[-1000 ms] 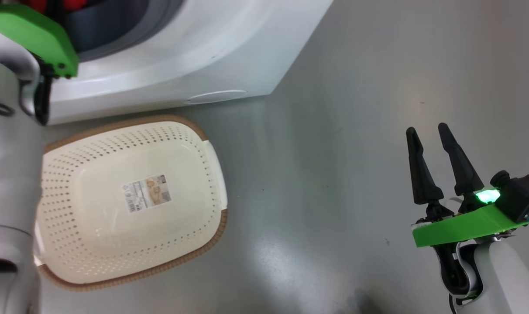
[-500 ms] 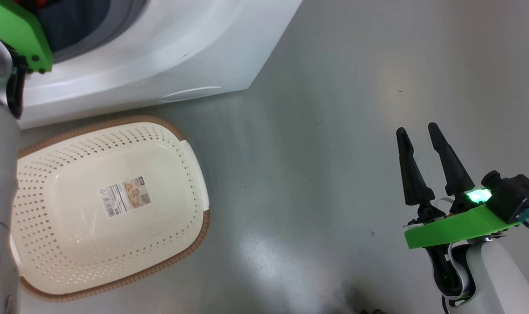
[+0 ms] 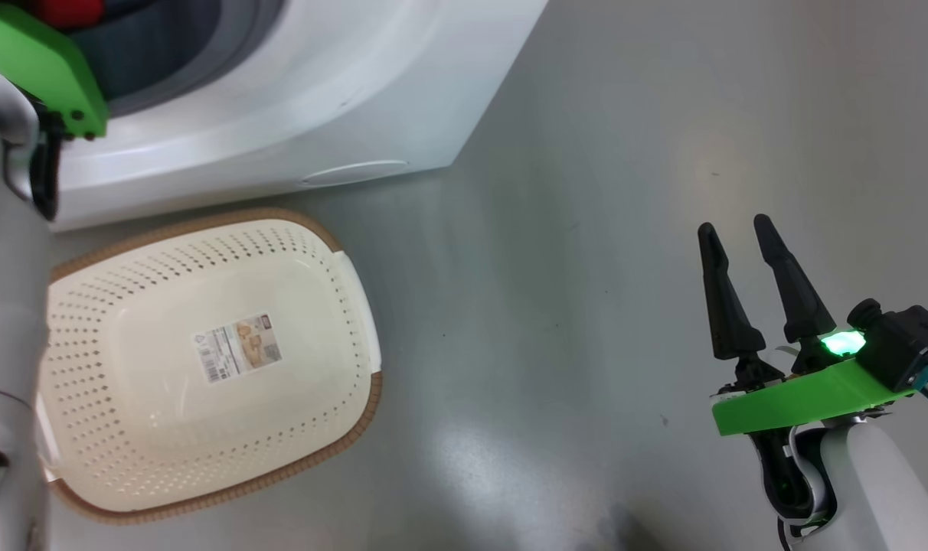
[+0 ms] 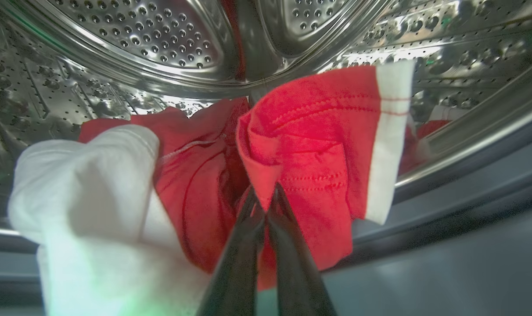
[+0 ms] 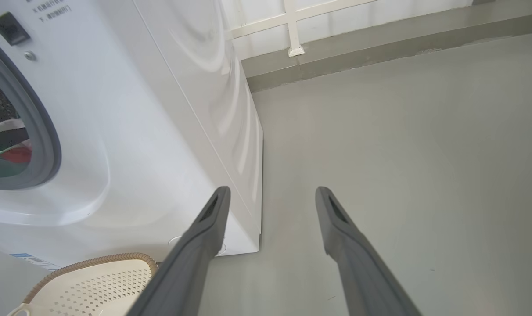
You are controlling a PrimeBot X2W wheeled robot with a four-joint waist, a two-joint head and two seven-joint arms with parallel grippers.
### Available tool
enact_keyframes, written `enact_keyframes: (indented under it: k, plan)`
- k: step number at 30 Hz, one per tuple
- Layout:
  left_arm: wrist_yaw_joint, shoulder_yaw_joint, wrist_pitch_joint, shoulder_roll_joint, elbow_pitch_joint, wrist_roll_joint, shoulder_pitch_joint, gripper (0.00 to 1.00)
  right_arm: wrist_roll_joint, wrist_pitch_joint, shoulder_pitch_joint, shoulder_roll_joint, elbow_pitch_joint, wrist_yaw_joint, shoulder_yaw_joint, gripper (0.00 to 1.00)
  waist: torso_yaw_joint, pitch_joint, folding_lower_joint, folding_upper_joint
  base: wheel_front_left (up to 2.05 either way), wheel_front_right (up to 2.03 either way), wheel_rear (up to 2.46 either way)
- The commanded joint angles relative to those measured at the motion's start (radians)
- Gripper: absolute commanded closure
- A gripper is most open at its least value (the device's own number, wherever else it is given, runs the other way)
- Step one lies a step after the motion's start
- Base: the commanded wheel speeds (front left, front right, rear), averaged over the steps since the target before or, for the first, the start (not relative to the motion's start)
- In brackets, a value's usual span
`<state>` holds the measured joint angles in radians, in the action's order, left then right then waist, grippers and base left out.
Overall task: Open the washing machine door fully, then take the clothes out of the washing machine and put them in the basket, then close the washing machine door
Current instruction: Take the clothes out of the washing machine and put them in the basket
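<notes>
Seen from the head view, the right gripper [image 3: 733,223] hangs open, holding nothing. Well to its left sits the basket [image 3: 334,321], cream, perforated and brown-rimmed, just before the washing machine [image 3: 318,99]. In the left wrist view, the left gripper [image 4: 264,202] is pinched tight on the clothes [image 4: 318,145], a bright red fold with a white band, inside the steel drum [image 4: 160,39]. In the right wrist view, the white machine stands left of the parted fingers.

No wording is legible. A small paper label [image 3: 240,348] with a barcode lies on the bottom of the cream-white perforated plastic basket [image 3: 89,383]. Tiny grey characters [image 5: 53,13] on the large white boxy washing machine [image 5: 138,131] are unreadable.
</notes>
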<state>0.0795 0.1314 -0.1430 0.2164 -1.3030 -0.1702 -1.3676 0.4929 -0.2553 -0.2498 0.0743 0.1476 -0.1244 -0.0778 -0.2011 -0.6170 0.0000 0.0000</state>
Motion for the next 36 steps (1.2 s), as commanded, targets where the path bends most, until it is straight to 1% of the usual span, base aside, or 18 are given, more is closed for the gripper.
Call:
enact_keyframes:
  k: [1,4,7,8,11,18,19,23,27,31,36]
  plan:
    - [0.003,-0.015,-0.042,0.031,0.017,-0.021,0.025,1.00,0.003,-0.006,0.014,0.016,-0.025,-0.006,-0.013,0.00,0.017,0.018,0.0000,0.0000,0.00,0.00,0.00]
    - [0.004,-0.033,-0.096,0.019,0.032,-0.045,0.055,1.00,0.000,-0.006,0.023,0.022,-0.023,-0.006,-0.007,0.00,0.035,0.044,0.0000,0.0000,0.00,0.00,0.00]
    - [0.012,-0.051,-0.116,0.004,0.081,-0.067,0.105,1.00,-0.002,-0.006,0.035,0.029,-0.020,-0.006,-0.005,0.00,0.054,0.075,0.0000,0.0000,0.00,0.00,0.00]
    - [0.017,-0.068,-0.118,-0.003,0.179,-0.077,0.152,1.00,-0.003,-0.006,0.042,0.033,-0.020,-0.006,-0.002,0.00,0.067,0.093,0.0000,0.0000,0.00,0.00,0.00]
    - [0.020,-0.105,-0.118,-0.022,0.340,-0.085,0.253,1.00,-0.005,-0.006,0.053,0.042,-0.017,-0.006,0.003,0.00,0.089,0.122,0.0000,0.0000,0.00,0.00,0.00]
    - [0.031,-0.189,-0.119,-0.089,0.652,-0.056,0.480,1.00,-0.007,-0.006,0.079,0.053,-0.011,-0.006,0.012,0.00,0.130,0.174,0.0000,0.0000,0.00,0.00,0.00]
    - [0.031,-0.189,-0.119,-0.089,0.652,-0.056,0.480,1.00,-0.007,-0.006,0.079,0.053,-0.011,-0.006,0.012,0.00,0.130,0.174,0.0000,0.0000,0.00,0.00,0.00]
    - [0.039,-0.230,-0.119,-0.128,0.794,-0.038,0.594,1.00,-0.006,-0.006,0.095,0.059,-0.009,-0.006,0.019,0.00,0.146,0.200,0.0000,0.0000,0.00,0.00,0.00]
    - [0.045,-0.258,-0.119,-0.152,0.932,-0.027,0.685,1.00,-0.006,-0.006,0.105,0.063,-0.009,-0.006,0.026,0.00,0.155,0.215,0.0000,0.0000,0.00,0.00,0.00]
    - [0.049,-0.274,-0.119,-0.163,1.064,-0.032,0.764,1.00,-0.008,-0.006,0.114,0.065,-0.012,-0.006,0.033,0.00,0.164,0.224,0.0000,0.0000,0.00,0.00,0.00]
    - [0.050,-0.265,-0.119,-0.166,1.206,-0.061,0.842,1.00,-0.008,-0.006,0.121,0.065,-0.013,-0.006,0.036,0.00,0.171,0.229,0.0000,0.0000,0.00,0.00,0.00]
